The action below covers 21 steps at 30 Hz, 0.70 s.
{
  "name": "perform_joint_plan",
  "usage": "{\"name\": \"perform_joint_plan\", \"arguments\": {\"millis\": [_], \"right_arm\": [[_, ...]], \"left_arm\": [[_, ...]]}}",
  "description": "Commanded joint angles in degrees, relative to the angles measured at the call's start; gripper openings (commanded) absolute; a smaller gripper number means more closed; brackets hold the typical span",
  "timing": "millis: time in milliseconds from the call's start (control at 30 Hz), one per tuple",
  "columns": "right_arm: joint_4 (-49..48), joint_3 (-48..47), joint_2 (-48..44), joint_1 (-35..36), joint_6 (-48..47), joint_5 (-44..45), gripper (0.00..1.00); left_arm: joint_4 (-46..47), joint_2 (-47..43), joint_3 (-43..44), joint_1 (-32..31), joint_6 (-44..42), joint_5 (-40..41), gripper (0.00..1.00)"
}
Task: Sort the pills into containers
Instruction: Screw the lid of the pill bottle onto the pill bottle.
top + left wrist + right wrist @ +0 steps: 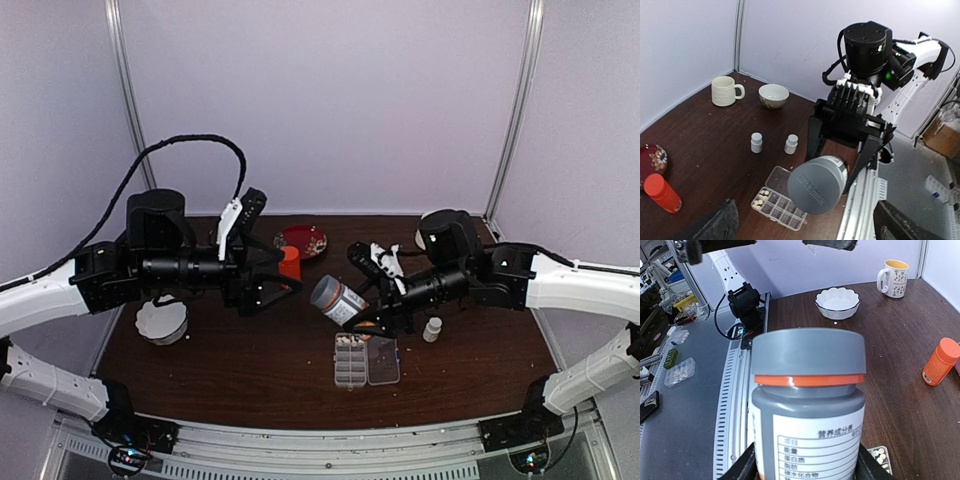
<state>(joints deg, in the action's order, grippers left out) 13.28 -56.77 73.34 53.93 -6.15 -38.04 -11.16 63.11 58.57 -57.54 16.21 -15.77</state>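
Note:
My right gripper [366, 316] [807, 467] is shut on a grey bottle [338, 300] [821, 181] [807, 415] with a grey cap and an orange ring. It holds the bottle tilted above the clear organiser box [352, 372] [785, 207], cap towards the left arm. The box's lid lies open beside its containers. Tiny cream pills [349, 340] [760, 199] [881, 456] fill the end containers; the others look empty. My left gripper [276, 258] [807, 231] hangs open above the table, facing the cap and apart from it, nothing between its fingers [715, 225].
An orange bottle [289, 262] [662, 193] [940, 361] and a red plate [302, 240] stand behind the left gripper. Two small white bottles [756, 142] [791, 144] stand near the box. A white bowl [773, 95] [837, 302] and a cup [725, 91] sit farther off.

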Motion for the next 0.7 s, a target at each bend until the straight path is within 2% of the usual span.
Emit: {"name": "perform_joint_plan", "arguments": {"millis": [0,400,667], "right_arm": [[-2.19,-2.47,-0.66,0.88,-2.04,2.83,0.0],[-1.01,-5.45,0.84,3.27,-4.49,-0.05,0.0],[-0.01,-6.59,2.23,3.48,-4.15,0.09,0.0]], "left_arm": [[6.99,-1.54,-1.27,-0.16,14.61,-4.3,0.98],[2.17,5.5,2.93,-0.27,15.64,-10.63,0.95],[2.47,7.7,3.84,-0.42,14.82,-14.22,0.84]]}}
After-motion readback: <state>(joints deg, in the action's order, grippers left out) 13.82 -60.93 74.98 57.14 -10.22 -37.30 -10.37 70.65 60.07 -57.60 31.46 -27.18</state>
